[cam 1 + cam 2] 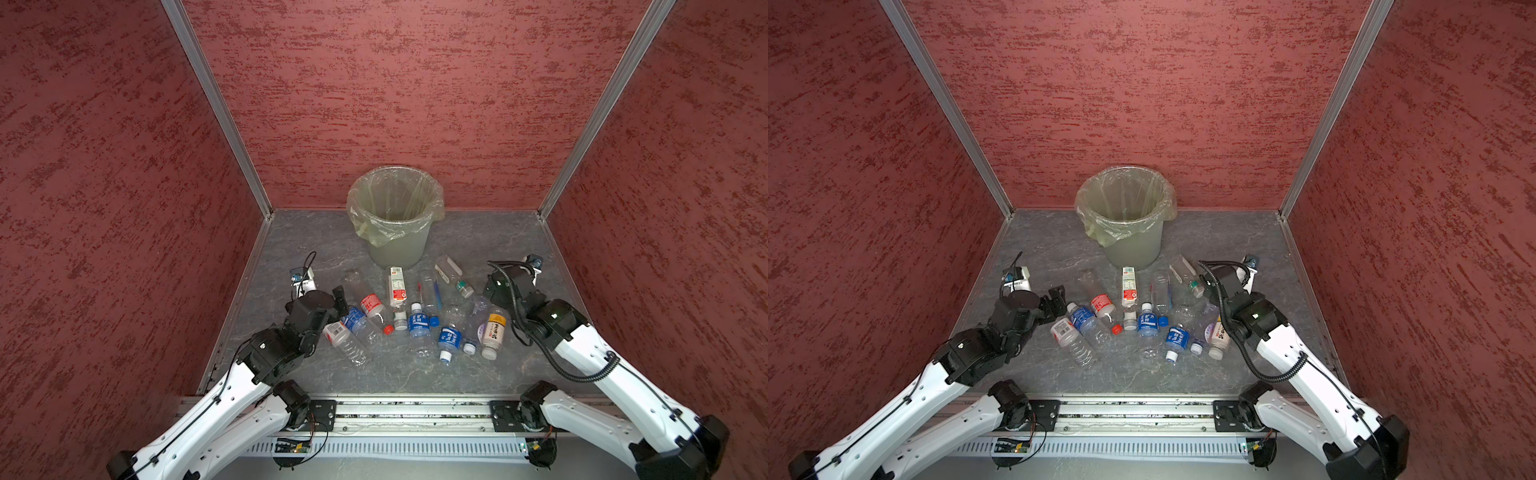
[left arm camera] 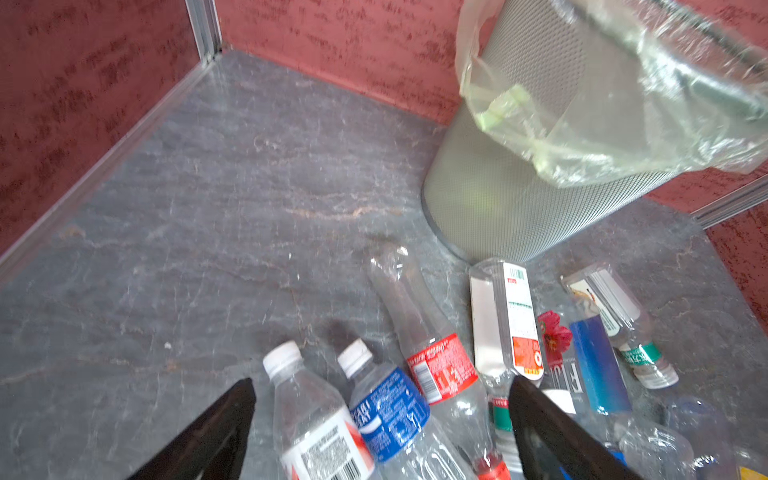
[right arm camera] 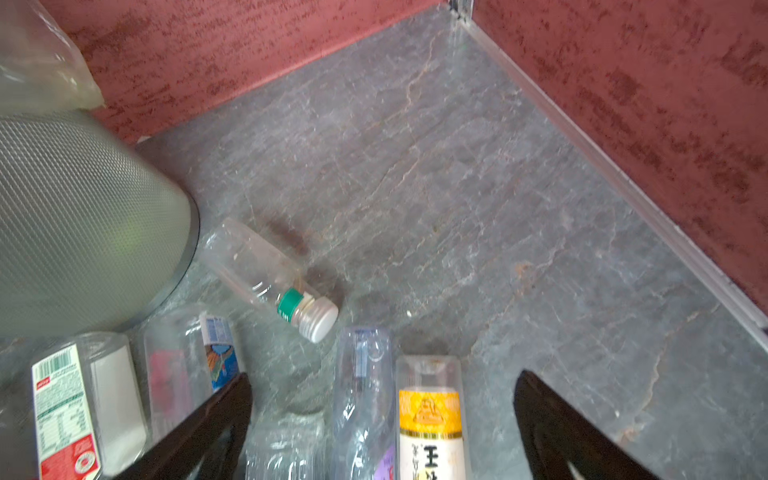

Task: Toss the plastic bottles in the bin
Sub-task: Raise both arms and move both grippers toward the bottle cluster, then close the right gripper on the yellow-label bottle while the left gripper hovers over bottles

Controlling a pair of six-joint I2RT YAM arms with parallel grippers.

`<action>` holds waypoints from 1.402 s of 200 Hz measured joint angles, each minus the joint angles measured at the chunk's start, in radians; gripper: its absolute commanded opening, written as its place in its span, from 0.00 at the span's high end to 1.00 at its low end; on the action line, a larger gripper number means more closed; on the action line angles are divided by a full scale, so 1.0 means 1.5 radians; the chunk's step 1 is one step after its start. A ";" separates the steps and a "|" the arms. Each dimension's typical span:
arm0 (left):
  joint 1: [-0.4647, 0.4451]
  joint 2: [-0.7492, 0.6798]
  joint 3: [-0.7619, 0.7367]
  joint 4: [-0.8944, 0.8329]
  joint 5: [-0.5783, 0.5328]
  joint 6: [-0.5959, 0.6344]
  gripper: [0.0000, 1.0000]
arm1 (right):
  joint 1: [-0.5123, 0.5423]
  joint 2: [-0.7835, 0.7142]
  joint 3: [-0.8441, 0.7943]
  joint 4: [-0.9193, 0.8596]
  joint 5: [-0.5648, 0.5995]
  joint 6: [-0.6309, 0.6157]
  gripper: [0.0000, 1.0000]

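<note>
While loose, several plastic bottles (image 2: pixel 316 419) in view between spread left fingers (image 2: pixel 216 436).

The left arm (image 1: pixel 216 411) and right arm (image 1: pixel 623 386) have white shells with small screws, black motor joints and black tapered jaws. A coiled black cable (image 1: pixel 582 379) follows the right arm.

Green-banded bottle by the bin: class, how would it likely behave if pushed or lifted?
The bottle looks empty, so probably light. Lying on its side, it may roll if nudged. Its thin clear wall could dent when squeezed.
</note>
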 measured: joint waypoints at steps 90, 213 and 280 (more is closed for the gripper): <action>-0.087 -0.030 -0.059 -0.129 0.039 -0.188 0.08 | 0.021 -0.046 -0.121 -0.067 -0.115 0.081 0.11; -0.093 -0.033 -0.110 -0.136 0.078 -0.231 0.08 | 0.021 -0.014 -0.140 -0.062 -0.152 0.092 0.25; -0.093 -0.033 -0.117 -0.131 0.081 -0.232 0.08 | 0.014 0.017 -0.166 -0.045 -0.160 0.092 0.33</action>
